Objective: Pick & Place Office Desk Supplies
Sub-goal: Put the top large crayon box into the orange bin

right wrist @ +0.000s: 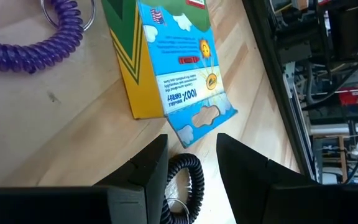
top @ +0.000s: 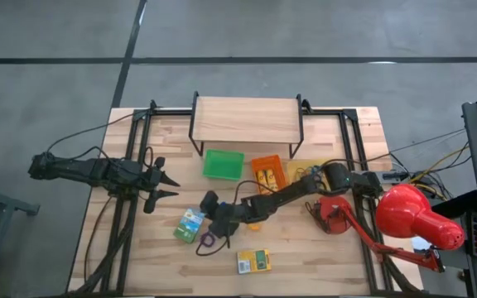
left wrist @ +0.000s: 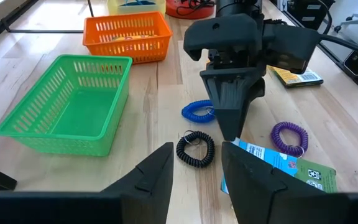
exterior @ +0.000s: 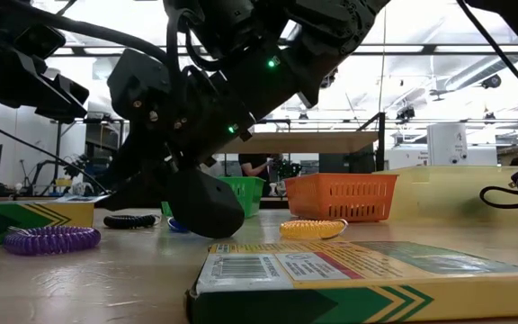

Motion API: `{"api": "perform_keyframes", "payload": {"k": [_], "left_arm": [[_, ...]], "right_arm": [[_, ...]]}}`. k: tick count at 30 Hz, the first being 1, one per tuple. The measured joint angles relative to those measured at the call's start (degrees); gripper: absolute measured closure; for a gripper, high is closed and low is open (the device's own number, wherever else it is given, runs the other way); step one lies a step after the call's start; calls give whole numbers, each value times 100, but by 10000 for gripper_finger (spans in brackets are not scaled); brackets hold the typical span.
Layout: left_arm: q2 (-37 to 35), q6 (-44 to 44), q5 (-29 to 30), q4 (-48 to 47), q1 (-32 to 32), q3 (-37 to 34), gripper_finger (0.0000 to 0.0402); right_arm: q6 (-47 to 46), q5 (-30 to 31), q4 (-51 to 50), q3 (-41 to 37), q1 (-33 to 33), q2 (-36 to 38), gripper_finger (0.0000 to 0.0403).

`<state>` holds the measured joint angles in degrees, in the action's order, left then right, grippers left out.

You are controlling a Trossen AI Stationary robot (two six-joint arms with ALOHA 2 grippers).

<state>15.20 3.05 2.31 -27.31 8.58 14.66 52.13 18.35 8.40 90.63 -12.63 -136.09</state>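
Counter (top: 321, 257): pale wood planks, framed by dark metal rails, standing on a grey floor with dark seams. Low view looks into a bright workshop with ceiling lights and equipment beyond.

A small wooden shelf (top: 245, 118) stands at upper centre of the high view. Below it, three trays in a row: green tray (top: 223, 164), orange tray (top: 269, 172), yellow tray (top: 295, 171). One red desk lamp (top: 416, 217) at lower right.

Boxes, two seen: one green-and-blue box (top: 190, 224) left of centre, one yellow box (top: 253, 261) at lower centre.

Coil bands, four seen: purple band (left wrist: 289, 137), black band (left wrist: 195, 149), blue band (left wrist: 198, 112), and a yellow band (exterior: 313, 229) in the low view.

Right end effector (top: 214, 217) sits low at centre, fingers apart, straddling the black band beside the green-and-blue box, gripping nothing. Left end effector (top: 169, 185) hovers at centre left, fingers apart, empty.
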Motion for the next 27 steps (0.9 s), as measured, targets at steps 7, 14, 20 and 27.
{"api": "perform_keyframes", "payload": {"k": [7, 14, 20, 27], "left_arm": [[0, 0, 0, 2, 0, 0, 259], [0, 0, 2, 0, -2, 0, 259], [0, 0, 0, 0, -2, 0, 259], [0, 0, 2, 0, -2, 2, 259]], "right_arm": [[-115, -176, 104, -11, 88, -31, 269], [-90, -258, 122, -11, 97, -31, 269], [-49, -520, 129, -9, 106, -31, 271], [55, -782, 142, -7, 114, -31, 308]]}}
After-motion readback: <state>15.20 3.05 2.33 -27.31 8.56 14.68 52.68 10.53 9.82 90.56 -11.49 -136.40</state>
